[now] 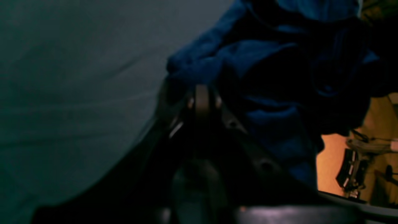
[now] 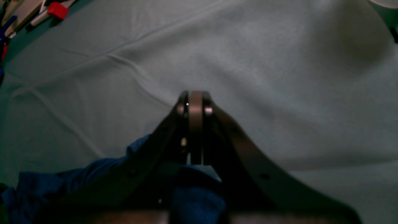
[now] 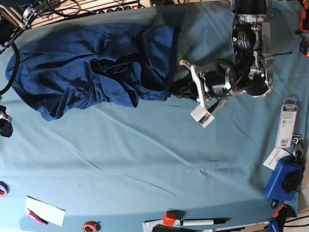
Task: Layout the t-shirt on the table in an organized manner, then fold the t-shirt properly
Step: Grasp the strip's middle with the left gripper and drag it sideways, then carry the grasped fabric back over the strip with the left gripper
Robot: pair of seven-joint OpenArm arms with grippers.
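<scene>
your left gripper (image 1: 203, 93) has its jaws together, near a fold at the edge of the t-shirt (image 3: 94, 66). your right gripper (image 2: 195, 96) also has its jaws together, with navy cloth bunched just behind the tips; whether it is clamped i cannot tell. the shirt lies crumpled and spread sideways across the far half of the desk (image 3: 150, 164). only the base view shows the whole shirt; the right wrist view shows mostly bare teal cloth ahead.

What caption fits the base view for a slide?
Two arms hover near opposite ends of the crumpled t-shirt on the table, each pincer shut.
</scene>
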